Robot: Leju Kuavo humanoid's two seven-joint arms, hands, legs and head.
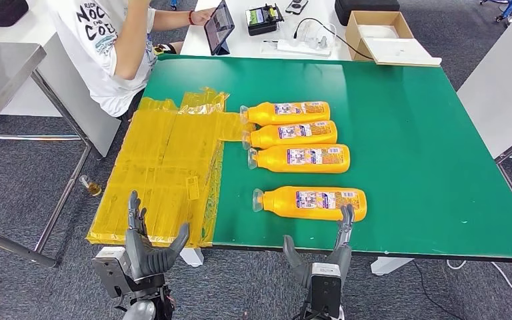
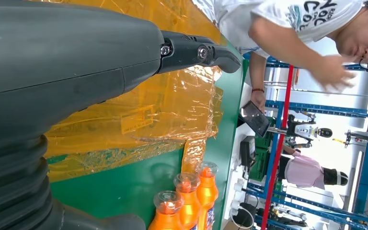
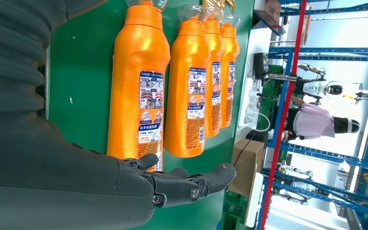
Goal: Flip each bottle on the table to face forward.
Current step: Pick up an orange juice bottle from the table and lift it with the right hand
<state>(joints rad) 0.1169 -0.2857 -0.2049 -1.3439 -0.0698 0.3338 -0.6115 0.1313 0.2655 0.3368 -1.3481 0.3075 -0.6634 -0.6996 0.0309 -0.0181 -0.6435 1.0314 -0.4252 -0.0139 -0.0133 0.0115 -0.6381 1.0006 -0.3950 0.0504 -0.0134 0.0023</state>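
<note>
Several orange bottles lie on their sides on the green table (image 1: 413, 140), caps pointing left, small-print labels up. The nearest bottle (image 1: 313, 202) (image 3: 139, 81) lies apart from the back row: far bottle (image 1: 287, 112), second bottle (image 1: 292, 134), third bottle (image 1: 301, 158) (image 3: 188, 91). My right hand (image 1: 323, 257) (image 3: 172, 182) is open at the table's front edge, its fingertips just short of the nearest bottle's base end. My left hand (image 1: 140, 243) (image 2: 76, 62) is open over the yellow film, holding nothing.
Crinkled yellow plastic film (image 1: 167, 167) (image 2: 163, 110) covers the table's left part and hangs over its edge. A person in a white shirt (image 1: 113, 40) sits at the far left with a tablet (image 1: 219, 27). A cardboard box (image 1: 380, 33) and devices stand behind.
</note>
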